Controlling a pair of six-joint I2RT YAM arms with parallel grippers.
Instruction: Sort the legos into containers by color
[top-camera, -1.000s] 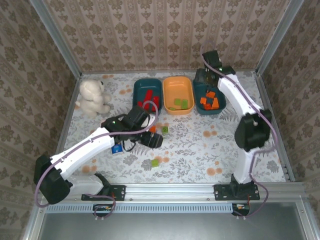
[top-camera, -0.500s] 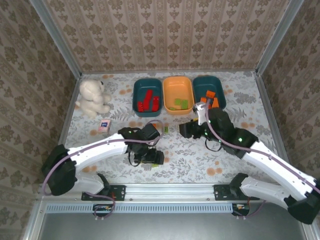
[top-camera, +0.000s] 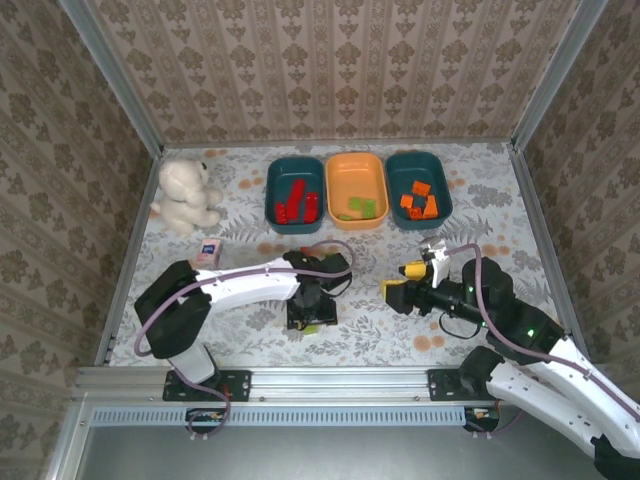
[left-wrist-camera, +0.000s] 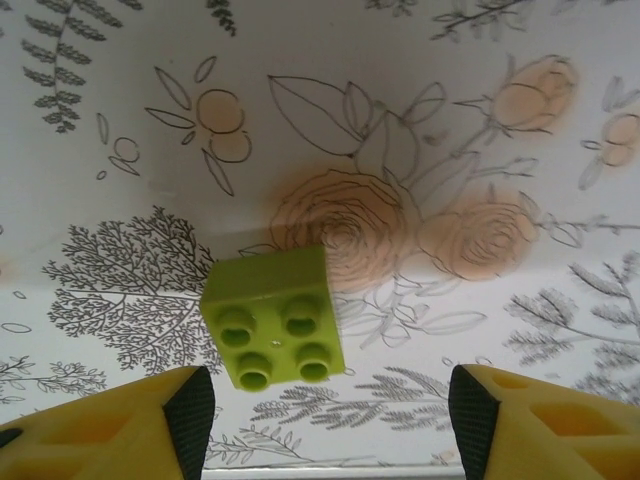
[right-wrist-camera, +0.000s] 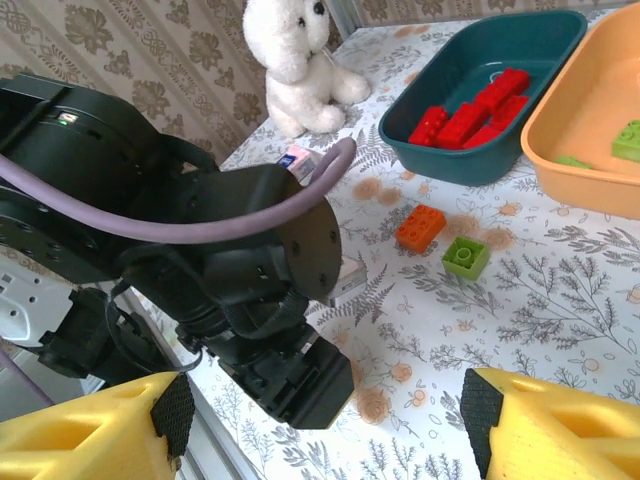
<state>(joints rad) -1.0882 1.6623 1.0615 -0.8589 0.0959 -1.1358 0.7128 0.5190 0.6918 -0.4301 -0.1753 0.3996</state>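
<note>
A light green lego (left-wrist-camera: 275, 315) lies studs-up on the flowered table, just ahead of my left gripper (left-wrist-camera: 325, 420) and nearer its left finger. The jaws are open and touch nothing. In the top view this gripper (top-camera: 311, 318) points down near the table's front edge. My right gripper (top-camera: 392, 293) hovers open to its right, holding nothing. An orange lego (right-wrist-camera: 421, 227) and a green lego (right-wrist-camera: 466, 256) lie loose mid-table. At the back, one teal container (top-camera: 295, 168) holds red legos (top-camera: 297, 203), the orange container (top-camera: 357, 178) green ones, the other teal container (top-camera: 415, 165) orange ones.
A white teddy bear (top-camera: 185, 195) sits at the back left. A small pink-and-white carton (top-camera: 209, 250) lies in front of it. The left arm's black wrist (right-wrist-camera: 240, 290) stands close before the right gripper (right-wrist-camera: 325, 420). A metal rail (top-camera: 340, 378) runs along the near edge.
The left gripper swung toward the near edge, came down over the green lego, and its jaws narrowed. The right arm left the back tubs and now hovers high at mid-table.
</note>
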